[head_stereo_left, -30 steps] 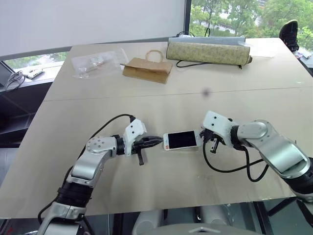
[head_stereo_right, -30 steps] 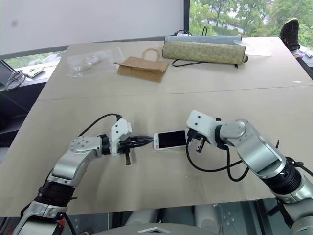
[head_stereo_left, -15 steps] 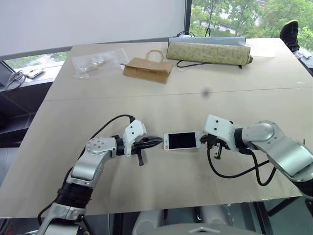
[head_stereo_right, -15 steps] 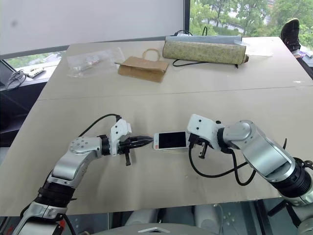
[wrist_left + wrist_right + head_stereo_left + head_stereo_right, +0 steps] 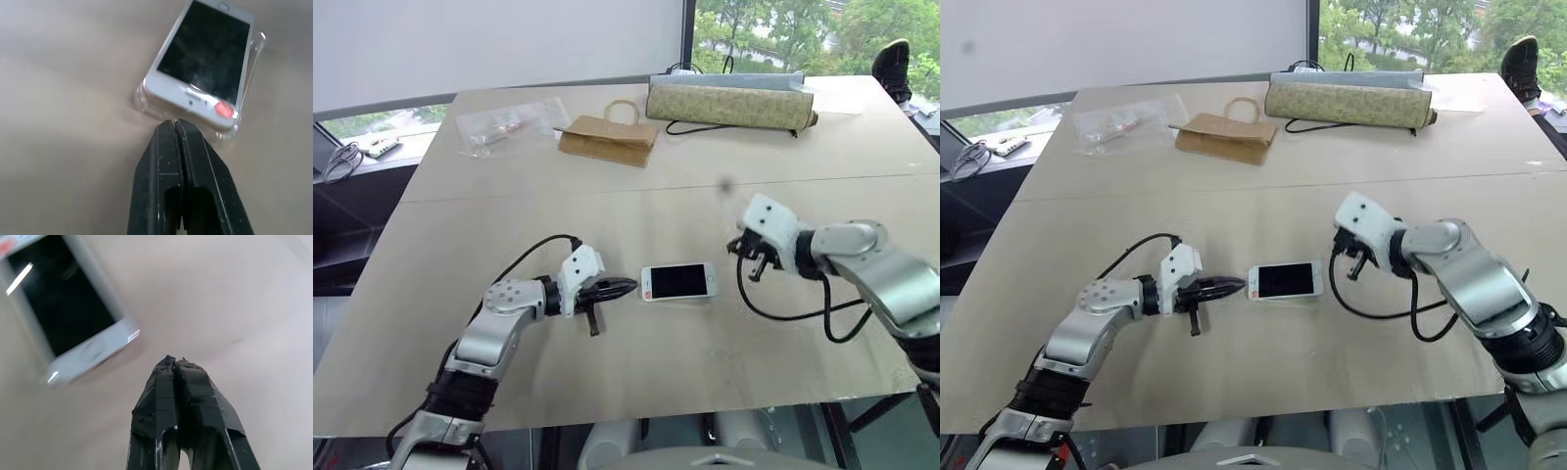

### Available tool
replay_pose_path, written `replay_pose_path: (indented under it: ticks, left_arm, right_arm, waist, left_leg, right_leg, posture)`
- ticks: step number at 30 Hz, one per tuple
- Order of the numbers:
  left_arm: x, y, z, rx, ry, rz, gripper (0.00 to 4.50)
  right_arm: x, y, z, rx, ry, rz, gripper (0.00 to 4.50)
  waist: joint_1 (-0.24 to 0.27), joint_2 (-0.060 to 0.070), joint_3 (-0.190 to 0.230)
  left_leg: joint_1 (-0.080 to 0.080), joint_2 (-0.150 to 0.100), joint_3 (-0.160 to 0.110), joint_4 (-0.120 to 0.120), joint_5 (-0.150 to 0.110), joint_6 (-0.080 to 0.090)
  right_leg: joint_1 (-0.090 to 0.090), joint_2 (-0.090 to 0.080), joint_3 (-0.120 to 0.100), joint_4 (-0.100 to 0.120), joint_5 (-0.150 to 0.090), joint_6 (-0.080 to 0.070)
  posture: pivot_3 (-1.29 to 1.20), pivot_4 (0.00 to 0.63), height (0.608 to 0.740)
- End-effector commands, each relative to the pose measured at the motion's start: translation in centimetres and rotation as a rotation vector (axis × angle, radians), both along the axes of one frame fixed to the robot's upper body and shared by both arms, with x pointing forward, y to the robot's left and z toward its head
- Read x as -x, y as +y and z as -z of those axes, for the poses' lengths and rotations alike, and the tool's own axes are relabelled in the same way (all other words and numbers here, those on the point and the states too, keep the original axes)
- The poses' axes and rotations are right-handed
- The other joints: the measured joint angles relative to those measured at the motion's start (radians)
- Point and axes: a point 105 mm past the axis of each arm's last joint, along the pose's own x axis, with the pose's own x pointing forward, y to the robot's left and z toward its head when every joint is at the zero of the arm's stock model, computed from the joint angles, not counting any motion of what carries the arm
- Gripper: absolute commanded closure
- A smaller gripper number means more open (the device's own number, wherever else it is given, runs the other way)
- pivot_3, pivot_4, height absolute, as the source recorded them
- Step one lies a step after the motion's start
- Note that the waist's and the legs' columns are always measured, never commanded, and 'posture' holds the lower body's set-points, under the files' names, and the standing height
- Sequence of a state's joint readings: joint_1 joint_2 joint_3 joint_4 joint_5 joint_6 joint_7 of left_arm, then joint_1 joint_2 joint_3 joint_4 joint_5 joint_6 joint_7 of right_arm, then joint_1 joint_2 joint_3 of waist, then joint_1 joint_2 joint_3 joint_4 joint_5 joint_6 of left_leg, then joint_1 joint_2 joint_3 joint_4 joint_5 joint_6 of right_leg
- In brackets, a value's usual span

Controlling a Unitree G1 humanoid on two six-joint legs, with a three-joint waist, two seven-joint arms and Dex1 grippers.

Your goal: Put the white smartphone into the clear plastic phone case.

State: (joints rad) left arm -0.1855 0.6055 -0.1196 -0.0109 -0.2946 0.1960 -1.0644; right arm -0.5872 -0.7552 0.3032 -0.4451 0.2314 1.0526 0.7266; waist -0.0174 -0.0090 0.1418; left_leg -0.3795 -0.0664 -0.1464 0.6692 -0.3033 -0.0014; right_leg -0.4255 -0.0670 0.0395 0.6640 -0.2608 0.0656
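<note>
The white smartphone (image 5: 677, 281) lies in the clear plastic phone case (image 5: 248, 73) around the middle of the table. The closed, empty left gripper (image 5: 619, 288) at its end could nudge it askew; the right gripper (image 5: 1355, 260), closed and empty, hangs clear.

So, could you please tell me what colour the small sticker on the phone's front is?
Red, on the white smartphone; clearest in the left wrist view.

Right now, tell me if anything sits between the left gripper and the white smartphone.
Nothing visible does. The shut left gripper points at the near end of the white smartphone, which rests on the clear plastic phone case, with bare tan table between them. The right gripper hangs apart on the far side.
</note>
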Motion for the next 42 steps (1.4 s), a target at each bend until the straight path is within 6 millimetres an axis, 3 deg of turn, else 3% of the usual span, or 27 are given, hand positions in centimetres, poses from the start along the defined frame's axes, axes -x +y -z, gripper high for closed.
replay_pose_path:
  ticks: [1, 8, 17, 34, 42]
  left_arm:
    - [0.0, 0.4, -0.1, -0.013, -0.020, -0.009, 4.47]
    - [0.2, 0.3, 0.0, -0.010, -0.021, -0.017, 4.47]
    - [0.5, 0.6, 0.3, -0.012, -0.019, -0.031, 4.47]
    - [0.5, 0.4, 0.4, -0.009, -0.019, -0.023, 4.47]
    - [0.4, 0.2, 0.4, -0.006, -0.019, -0.019, 4.47]
  right_arm:
    - [-0.7, 1.1, -0.5, -0.023, -0.045, -0.027, 4.50]
    - [-0.6, 3.2, 1.1, -0.025, 0.019, -0.116, 4.50]
    - [1.9, 3.3, 2.0, 0.009, 0.116, -0.233, 4.50]
    - [3.3, 2.9, 2.1, 0.033, 0.131, -0.252, 4.50]
    - [5.0, 3.0, 2.3, 0.030, 0.164, -0.304, 4.50]
  waist:
    - [0.000, 0.000, 0.000]
    - [-0.002, 0.000, 0.000]
    - [-0.003, 0.000, 0.000]
    - [-0.004, 0.000, 0.000]
    - [-0.002, 0.000, 0.000]
  left_leg:
    - [0.000, 0.000, 0.000, 0.000, 0.000, 0.000]
    - [0.000, 0.000, 0.000, 0.000, 0.000, 0.000]
    - [0.000, 0.000, 0.000, 0.000, 0.000, 0.000]
    - [0.000, 0.000, 0.000, 0.000, 0.000, 0.000]
    - [0.000, 0.000, 0.000, 0.000, 0.000, 0.000]
  right_leg:
    - [0.000, 0.000, 0.000, 0.000, 0.000, 0.000]
    - [0.000, 0.000, 0.000, 0.000, 0.000, 0.000]
    - [0.000, 0.000, 0.000, 0.000, 0.000, 0.000]
    - [0.000, 0.000, 0.001, 0.000, 0.000, 0.000]
    - [0.000, 0.000, 0.001, 0.000, 0.000, 0.000]
  posture:
    - [0.00, 0.150, 0.740]
    - [0.00, 0.150, 0.740]
    - [0.00, 0.150, 0.740]
    - [0.00, 0.150, 0.740]
    - [0.00, 0.150, 0.740]
